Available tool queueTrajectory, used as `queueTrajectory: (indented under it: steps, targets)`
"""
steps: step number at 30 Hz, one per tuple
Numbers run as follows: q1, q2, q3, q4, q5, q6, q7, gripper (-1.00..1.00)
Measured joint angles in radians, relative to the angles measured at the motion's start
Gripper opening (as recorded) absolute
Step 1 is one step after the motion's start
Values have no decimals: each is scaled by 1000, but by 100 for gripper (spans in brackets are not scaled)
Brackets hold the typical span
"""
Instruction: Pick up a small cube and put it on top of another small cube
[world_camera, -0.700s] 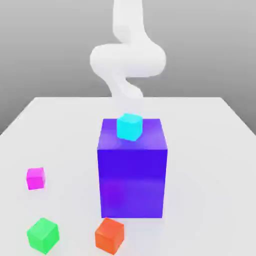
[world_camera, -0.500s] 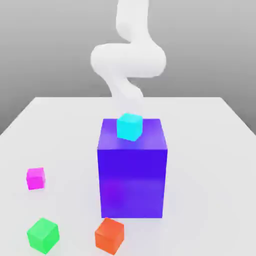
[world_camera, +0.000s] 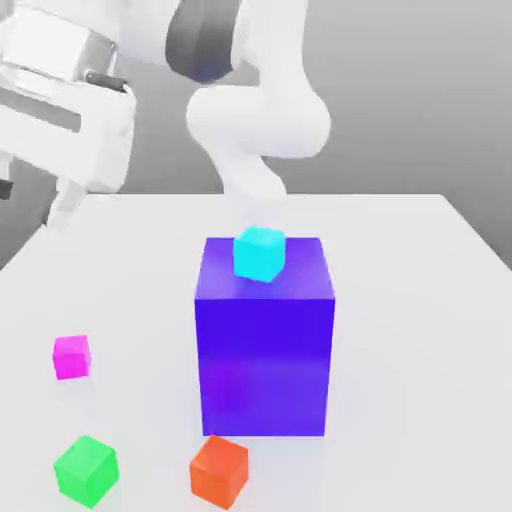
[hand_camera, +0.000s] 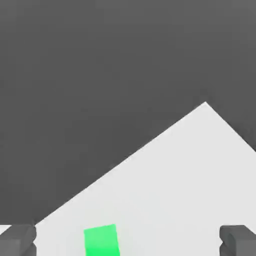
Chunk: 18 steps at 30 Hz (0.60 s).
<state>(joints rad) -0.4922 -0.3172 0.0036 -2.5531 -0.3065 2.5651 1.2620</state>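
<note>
The small bright magenta cube (world_camera: 71, 357) sits flat on the plain white desk (world_camera: 400, 300), out toward the exterior view's left edge, with nothing touching it. Going by a clock face laid over that view with the big block at the centre, it's at about 8 o'clock. The small bright green cube (world_camera: 86, 469) is near it, closer to the front edge of the desk at about 7 o'clock, and the two are clearly apart. In the hand view the green cube (hand_camera: 102, 240) shows up again on the white surface, between the two dark fingertips (hand_camera: 17, 240), touching neither.

Next out is a small orange-red cube (world_camera: 219, 470) at roughly 6 o'clock, just beside the front face of the big glossy blue-purple block (world_camera: 264, 350). That block stands upright in the middle of the desk, and a small cyan cube (world_camera: 260, 253) rests on its top face, slightly turned.

The white robot arm (world_camera: 258, 110) curves up behind the block around 12 o'clock, and its boxy white hand (world_camera: 65, 120) hangs high at about 10 o'clock, well above the desk. The jaws are spread wide apart with nothing between them but open air, so no cube is held.
</note>
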Motion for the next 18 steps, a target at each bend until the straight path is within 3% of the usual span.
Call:
queueTrajectory:
  steps: [10, 18]
  targets:
    - [-126, 189, -99, -111, -5, 126, 105, 0]
    - [-224, 321, -149, -206, 167, 242, 64, 0]
